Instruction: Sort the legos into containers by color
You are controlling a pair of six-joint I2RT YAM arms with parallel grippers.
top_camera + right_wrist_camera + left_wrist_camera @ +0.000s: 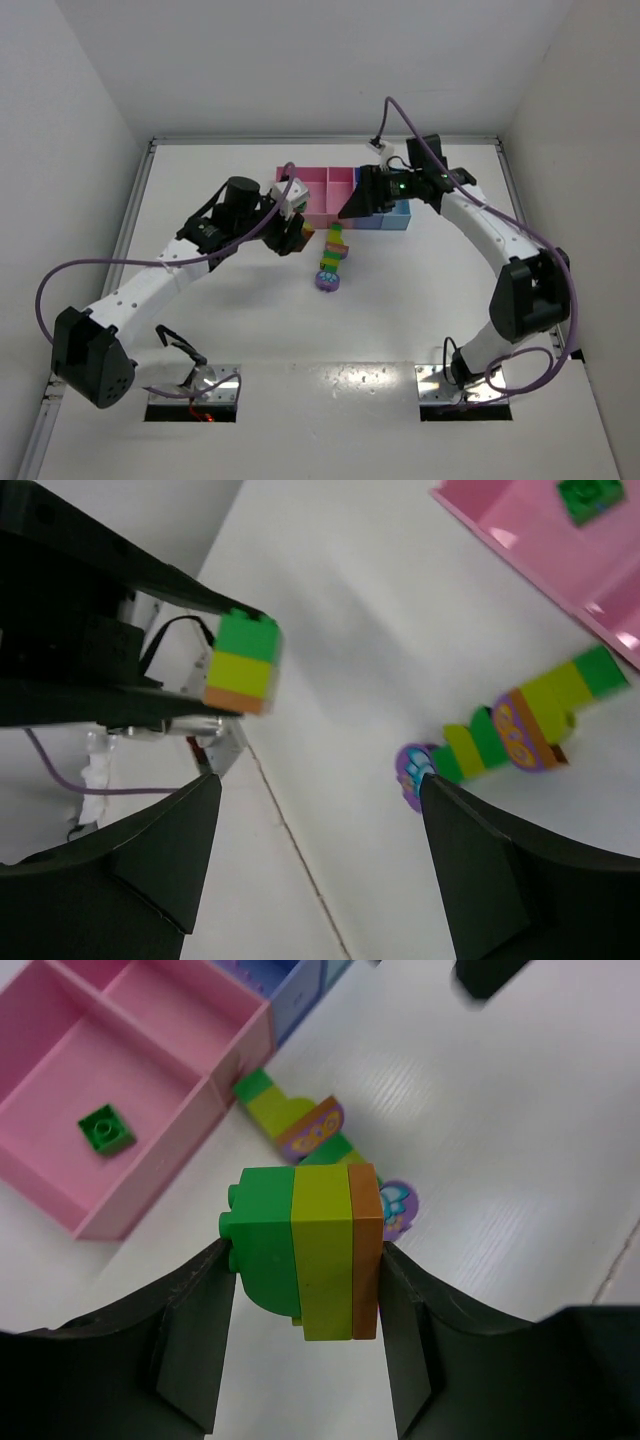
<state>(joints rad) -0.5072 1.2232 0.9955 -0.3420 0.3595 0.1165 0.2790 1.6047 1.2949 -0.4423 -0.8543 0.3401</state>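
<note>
We see the left gripper [303, 1260] clamped on a stack of three bricks [300, 1255], lifted off the table [250, 320] just beside the near left corner of the tray [150, 1175]. The stack's layers run from one finger to the other, green, then yellow-green, then orange. The green end's studs point at one finger and the orange end sits against the other. A longer strip of bricks [333, 252] lies flat on the table, its long axis running from the tray's near edge back toward the arm bases, with a round purple piece [328, 281] at its near end. A single green brick [105, 1128] rests studs up in a pink compartment. The right gripper [320, 780] hangs over the tray with its jaws spread apart and nothing between them.
</note>
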